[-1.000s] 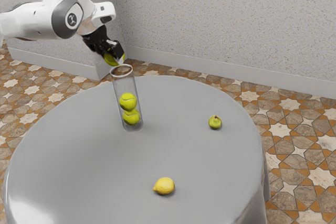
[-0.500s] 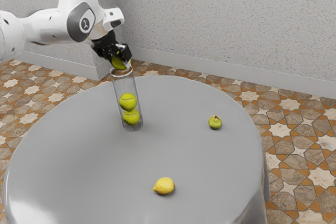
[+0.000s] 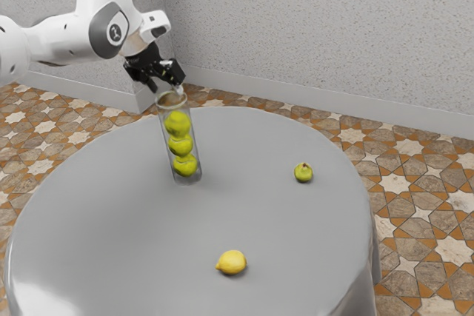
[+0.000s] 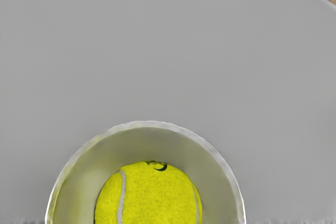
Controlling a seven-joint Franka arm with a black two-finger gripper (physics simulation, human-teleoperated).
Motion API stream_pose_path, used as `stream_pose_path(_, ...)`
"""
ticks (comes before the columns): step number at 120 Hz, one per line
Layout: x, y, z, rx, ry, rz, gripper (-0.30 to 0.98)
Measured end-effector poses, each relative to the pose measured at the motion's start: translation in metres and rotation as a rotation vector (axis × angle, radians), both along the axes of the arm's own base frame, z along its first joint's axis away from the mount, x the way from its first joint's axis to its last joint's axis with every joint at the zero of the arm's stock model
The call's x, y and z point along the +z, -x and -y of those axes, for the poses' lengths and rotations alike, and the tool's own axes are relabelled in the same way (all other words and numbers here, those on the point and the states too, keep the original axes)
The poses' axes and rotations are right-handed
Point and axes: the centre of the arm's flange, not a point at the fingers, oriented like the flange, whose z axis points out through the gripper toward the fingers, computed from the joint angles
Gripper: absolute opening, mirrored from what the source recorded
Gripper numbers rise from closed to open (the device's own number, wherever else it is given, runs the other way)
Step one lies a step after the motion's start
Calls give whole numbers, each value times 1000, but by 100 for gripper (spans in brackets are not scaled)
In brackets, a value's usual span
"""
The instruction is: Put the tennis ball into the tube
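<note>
Grey-topped, the round table [image 3: 259, 212] carries the clear tube [image 3: 188, 180], where the exterior view shows the tennis ball [image 3: 178, 123] topmost of three beneath the gripper's [image 3: 166, 88] spread fingers, green fruit [image 3: 303, 173] at the tube's three o'clock and lemon [image 3: 232, 262] at five, while the wrist view reveals the ball's black mark [image 4: 163, 168].

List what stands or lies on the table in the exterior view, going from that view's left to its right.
Clear tube with three tennis balls stacked inside → yellow lemon → small green fruit.
</note>
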Motion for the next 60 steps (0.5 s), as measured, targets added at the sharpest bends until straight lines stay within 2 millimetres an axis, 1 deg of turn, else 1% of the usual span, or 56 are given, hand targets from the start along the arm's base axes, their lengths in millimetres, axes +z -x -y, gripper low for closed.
stream_pose_path(9,16,16,-3,9,8,13,61)
stream_pose_path(23,50,37,2,-9,-13,12,64)
stream_pose_path(35,73,53,8,-33,-71,-27,66)
stream_pose_path(48,90,66,14,-49,-132,-80,67)
stream_pose_path(60,98,76,18,-55,-165,-125,68)
